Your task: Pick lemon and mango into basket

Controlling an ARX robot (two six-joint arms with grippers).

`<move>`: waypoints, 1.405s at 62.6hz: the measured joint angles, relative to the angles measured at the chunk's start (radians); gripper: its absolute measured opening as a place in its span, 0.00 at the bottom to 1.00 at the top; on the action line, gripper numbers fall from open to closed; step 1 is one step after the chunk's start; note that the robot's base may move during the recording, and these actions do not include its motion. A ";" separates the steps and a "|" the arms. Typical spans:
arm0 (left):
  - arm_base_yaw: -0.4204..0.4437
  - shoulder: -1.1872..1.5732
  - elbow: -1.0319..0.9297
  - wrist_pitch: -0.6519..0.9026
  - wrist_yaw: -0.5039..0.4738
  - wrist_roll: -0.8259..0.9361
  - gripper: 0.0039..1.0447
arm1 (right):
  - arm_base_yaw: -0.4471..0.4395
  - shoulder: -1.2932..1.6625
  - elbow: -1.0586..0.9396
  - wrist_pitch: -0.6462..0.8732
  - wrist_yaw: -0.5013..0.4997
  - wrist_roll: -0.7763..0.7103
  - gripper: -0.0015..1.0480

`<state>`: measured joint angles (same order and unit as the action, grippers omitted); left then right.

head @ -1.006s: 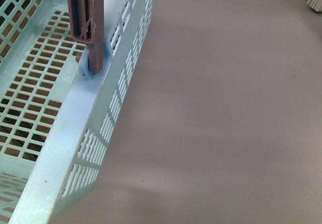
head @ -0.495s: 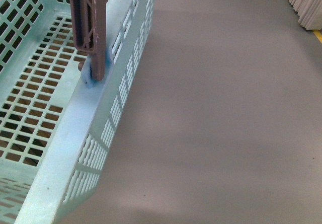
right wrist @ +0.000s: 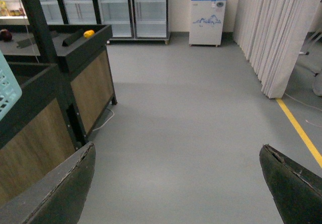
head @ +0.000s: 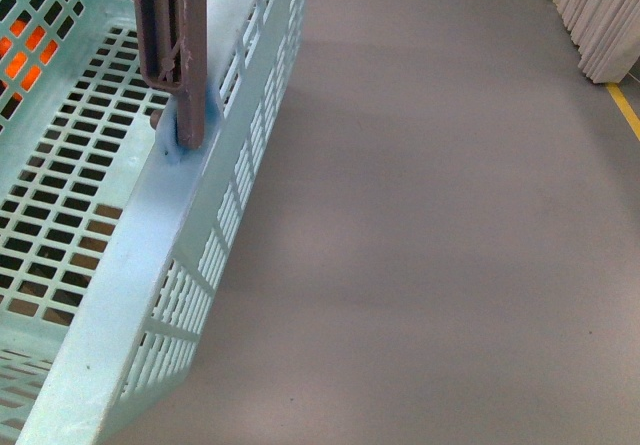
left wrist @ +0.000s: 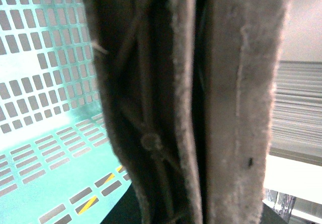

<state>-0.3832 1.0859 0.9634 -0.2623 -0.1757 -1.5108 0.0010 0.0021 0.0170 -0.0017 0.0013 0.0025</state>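
Observation:
The light teal basket (head: 150, 255) fills the left of the front view, hanging tilted above the grey floor, with nothing on the slotted bottom that shows. Its brown handle (head: 172, 25) rises from the pivot on the near rim. The handle (left wrist: 136, 108) fills the left wrist view, and my left gripper (left wrist: 198, 133) is shut on it. A corner of the basket (right wrist: 7, 88) shows in the right wrist view. My right gripper (right wrist: 178, 194) is open over bare floor. A small yellow fruit (right wrist: 89, 33) and a dark red one (right wrist: 5, 34) lie far off on a stand, too small to name as lemon or mango.
A dark display stand (right wrist: 75, 58) with wood panels stands beside the basket. Something orange (head: 28, 53) glows through the basket's far slots. White curtains (head: 590, 15) and a yellow floor line (head: 625, 110) bound the grey floor (head: 430, 235). Glass fridges (right wrist: 133, 7) and a chest freezer (right wrist: 206, 17) line the far wall.
The front view has swung: the curtains and yellow line have come further into view, and the orange patch now shows through the basket's slots. The basket still hangs by its handle.

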 joint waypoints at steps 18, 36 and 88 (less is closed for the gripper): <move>-0.003 -0.002 0.003 0.000 0.005 0.001 0.15 | 0.000 0.000 0.000 0.000 0.003 0.000 0.92; -0.002 -0.005 0.003 0.000 -0.001 0.000 0.15 | 0.000 0.001 0.000 0.000 0.002 0.000 0.92; 0.000 -0.006 0.003 0.000 0.000 0.002 0.15 | 0.000 0.001 0.000 0.000 0.002 0.000 0.92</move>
<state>-0.3828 1.0794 0.9665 -0.2623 -0.1761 -1.5089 0.0013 0.0029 0.0170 -0.0013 0.0029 0.0029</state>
